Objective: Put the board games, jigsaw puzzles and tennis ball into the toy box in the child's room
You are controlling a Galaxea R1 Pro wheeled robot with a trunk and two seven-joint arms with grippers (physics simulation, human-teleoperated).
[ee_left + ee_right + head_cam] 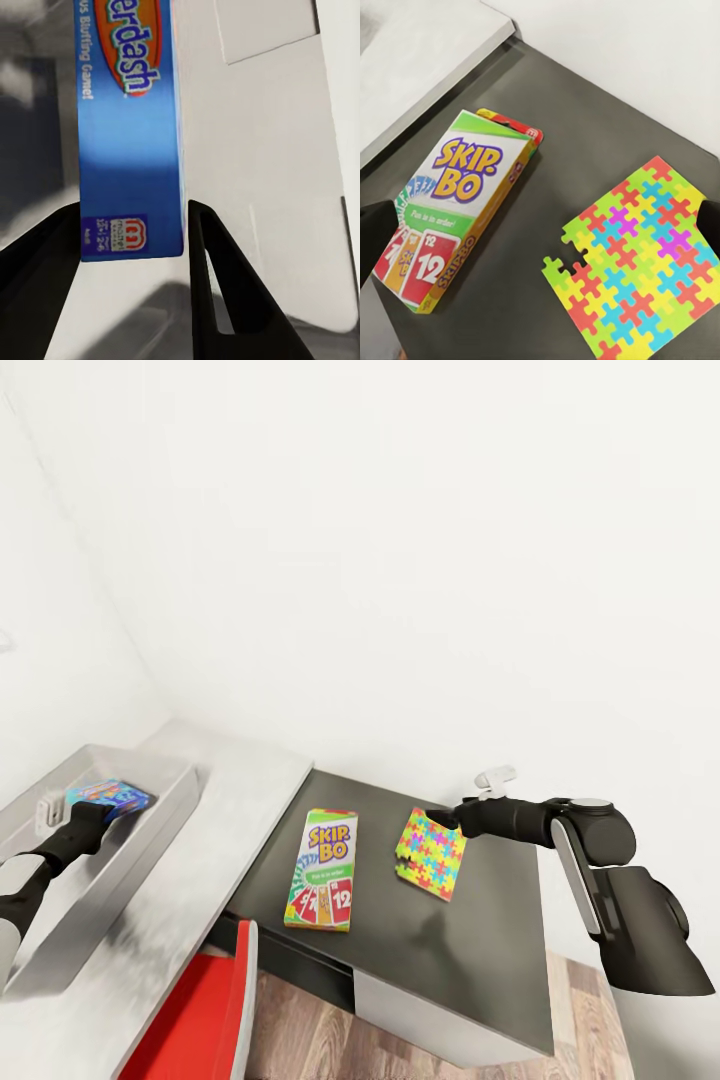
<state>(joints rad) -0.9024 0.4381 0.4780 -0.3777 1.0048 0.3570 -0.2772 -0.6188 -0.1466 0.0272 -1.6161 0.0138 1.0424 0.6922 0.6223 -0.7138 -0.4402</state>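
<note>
My left gripper [92, 808] is shut on a blue board game box [108, 794] and holds it inside the grey toy box [172, 815] at the left. In the left wrist view the blue box [131, 150] sits between the two black fingers [214, 285], above the pale toy box floor [262, 150]. A Skip-Bo board game [322, 868] lies flat on the dark table [470, 960]. To its right lies a colourful jigsaw puzzle [432, 852]. My right gripper [438, 820] hovers open over the puzzle's far edge. Its wrist view looks down on Skip-Bo [457, 206] and the puzzle [637, 262].
The toy box stands on a light grey counter [240, 790] that meets the dark table's left side. A red chair [200, 1020] is below the counter's front. White walls close the back, and wooden floor [320, 1040] shows under the table's front edge.
</note>
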